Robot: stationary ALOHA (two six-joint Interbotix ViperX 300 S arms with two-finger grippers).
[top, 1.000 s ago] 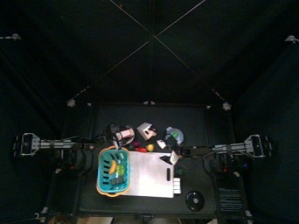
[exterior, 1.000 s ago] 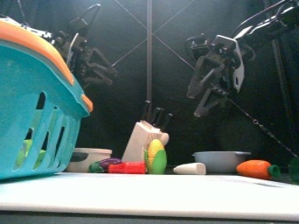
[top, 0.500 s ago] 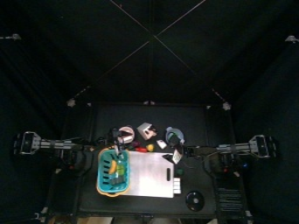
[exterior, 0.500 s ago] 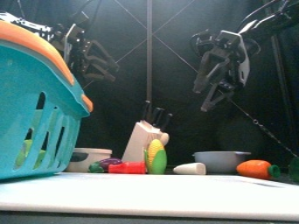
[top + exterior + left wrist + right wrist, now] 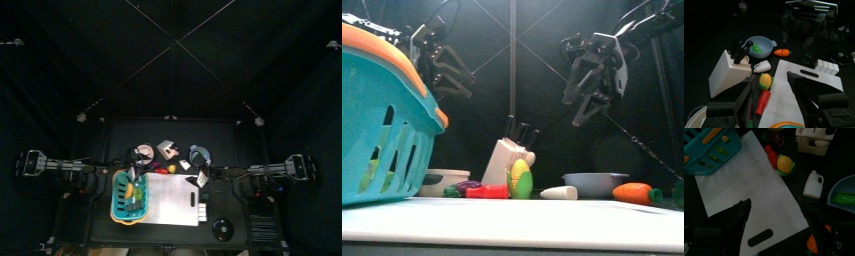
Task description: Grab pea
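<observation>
The pea [image 5: 757, 49] is a small green pod lying inside the blue-grey bowl [image 5: 763, 41]; it also shows as the pea [image 5: 843, 198] in the bowl [image 5: 846, 184] in the right wrist view. In the front view the bowl [image 5: 596, 183] hides it. My right gripper [image 5: 596, 78] hangs open above the cutting board's back right corner, nothing between its jaws, also seen as the right gripper [image 5: 781, 220]. My left gripper [image 5: 777, 107] is open and empty, and hangs as the left gripper [image 5: 444, 62] high on the left.
A white cutting board [image 5: 747, 190] lies mid-table beside the teal basket [image 5: 382, 120]. Around the bowl stand a knife block [image 5: 729, 70], corn [image 5: 765, 80], a white bottle [image 5: 761, 66] and a carrot [image 5: 782, 51].
My right gripper has risen a little and shifted slightly right, still open. The left gripper has shifted slightly. The objects on the table have not moved.
</observation>
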